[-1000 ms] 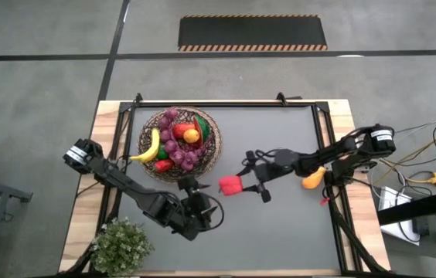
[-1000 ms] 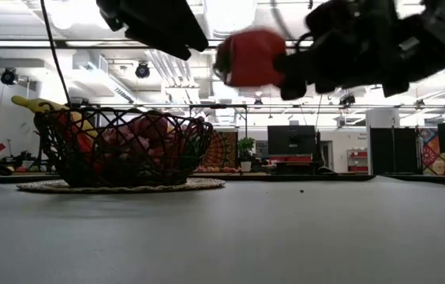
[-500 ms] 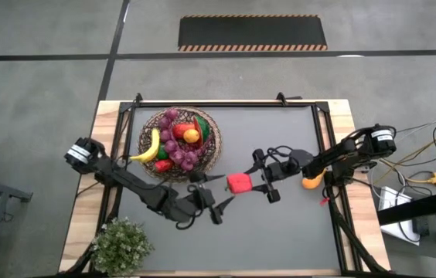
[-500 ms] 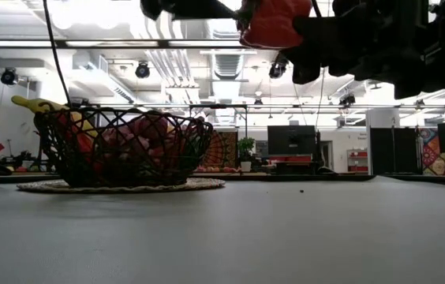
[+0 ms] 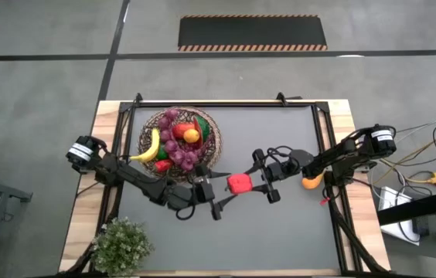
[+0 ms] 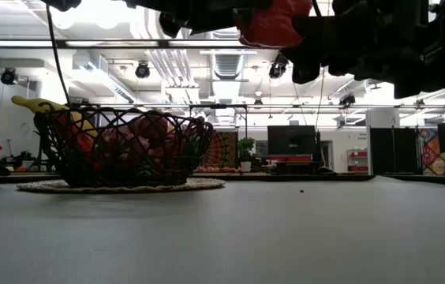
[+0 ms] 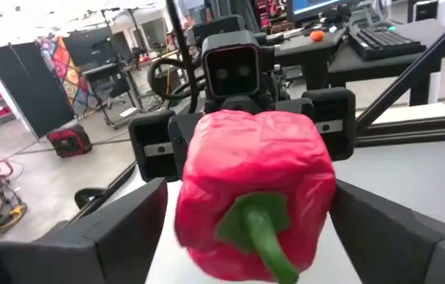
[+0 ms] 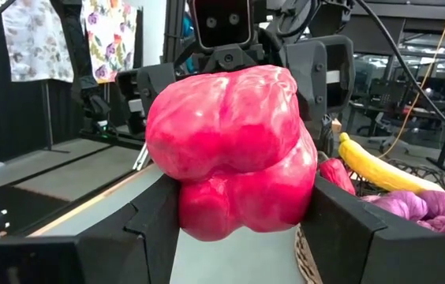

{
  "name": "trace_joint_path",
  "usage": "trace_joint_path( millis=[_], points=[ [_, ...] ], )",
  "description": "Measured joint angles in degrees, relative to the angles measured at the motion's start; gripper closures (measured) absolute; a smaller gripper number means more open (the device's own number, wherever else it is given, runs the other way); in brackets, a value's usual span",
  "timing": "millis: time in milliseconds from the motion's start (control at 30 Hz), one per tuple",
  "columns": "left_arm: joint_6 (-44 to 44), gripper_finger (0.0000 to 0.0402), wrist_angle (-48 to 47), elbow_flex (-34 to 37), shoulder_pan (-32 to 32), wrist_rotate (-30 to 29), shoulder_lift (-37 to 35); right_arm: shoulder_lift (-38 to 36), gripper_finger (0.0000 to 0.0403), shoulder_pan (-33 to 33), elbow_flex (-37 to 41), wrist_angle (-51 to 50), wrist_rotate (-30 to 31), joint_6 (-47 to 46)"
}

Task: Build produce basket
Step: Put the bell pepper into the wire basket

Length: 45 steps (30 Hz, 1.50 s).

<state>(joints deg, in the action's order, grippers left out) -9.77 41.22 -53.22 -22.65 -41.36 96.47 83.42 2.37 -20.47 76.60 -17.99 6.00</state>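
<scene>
The wicker basket [image 5: 179, 143] stands on a round mat at the table's far left. It holds a banana, grapes, peppers and an orange fruit, and also shows in the low view [image 6: 124, 146]. My right gripper [image 5: 250, 184] is shut on a red pepper [image 5: 239, 184] high above the table's middle. My left gripper [image 5: 224, 191] is open, level with the pepper. Its fingers [image 7: 128, 229] stand on either side of the pepper's stem end [image 7: 258, 229]. An orange fruit [image 5: 309, 182] lies on the table by the right edge. My right gripper pinches the red pepper's two sides [image 8: 207, 213] between its two fingers [image 8: 155, 229]. The fingers come level, from the table's right. The pepper is lifted clear, its lobed end toward my right wrist and its green stem toward my left gripper. My left gripper: whether its fingers touch the pepper I cannot tell.
A small green potted plant [image 5: 121, 245] stands at the table's near left corner. The grey table top [image 5: 280, 224] lies bare below both grippers and toward the near right. Cables hang off the right edge [image 5: 415, 177].
My right gripper has lifted the red pepper higher and carried it a little toward the table's right. My left gripper has gone from the near side up and toward the pepper, and its open fingers now stand on either side of it.
</scene>
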Motion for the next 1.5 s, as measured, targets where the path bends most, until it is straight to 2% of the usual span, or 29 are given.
trace_joint_path(
  millis=[167,300,667,767,900,967,1100,1233,1300,1367,1500],
  points=[
    [0.0,0.0129,0.43,-0.23,0.04,1.71,0.0,0.0,0.0193,0.0,-0.49,-0.06,-0.05,-1.0],
    [1.4,0.0165,0.49,-0.23,0.09,1.68,0.0,0.0,0.0176,0.0,-0.54,-0.09,-0.12,-2.05],
    [6.51,0.0175,0.51,-0.23,0.09,-0.24,-0.37,-0.78,0.0082,-1.24,-1.0,-0.63,-0.03,-8.49],
    [11.57,0.0176,-4.46,-0.25,0.11,-3.05,-2.68,-2.97,0.007,-3.1,-1.05,-3.23,0.25,-10.33],
    [23.42,0.0176,-18.36,-0.61,0.16,-7.09,-7.73,-8.28,0.0065,-6.24,-1.62,-14.65,0.22,-13.17],
    [32.27,0.0176,-29.93,-1.81,0.57,-7.4,-11.44,-11.8,0.0067,-8.06,-2.48,-22.93,0.23,-13.9],
    [50.22,0.0176,-62.96,-7.9,2.83,-6.82,-18.59,-18.94,0.0074,-11.54,-5.35,-42.64,2.38,-10.39],
    [62.43,0.0177,-94.76,-16.93,10.08,-0.23,-23.29,-24.13,0.0075,-13.05,-8.82,-58.23,8.66,-4.78],
    [63.48,0.0177,-103.82,-20.51,15.9,4.14,-24.18,-25.8,0.0075,-13.19,-9.65,-62.36,12.19,-2.16],
    [61.53,0.0177,-108.71,-22.95,22.32,10.18,-24.46,-26.51,0.0075,-13.18,-9.88,-64.25,15.55,-0.25],
    [50.18,0.0177,-108.5,-24.94,35.42,23.91,-24.25,-26.66,0.0075,-13.7,-9.42,-64.41,16.97,1.37]
  ],
)
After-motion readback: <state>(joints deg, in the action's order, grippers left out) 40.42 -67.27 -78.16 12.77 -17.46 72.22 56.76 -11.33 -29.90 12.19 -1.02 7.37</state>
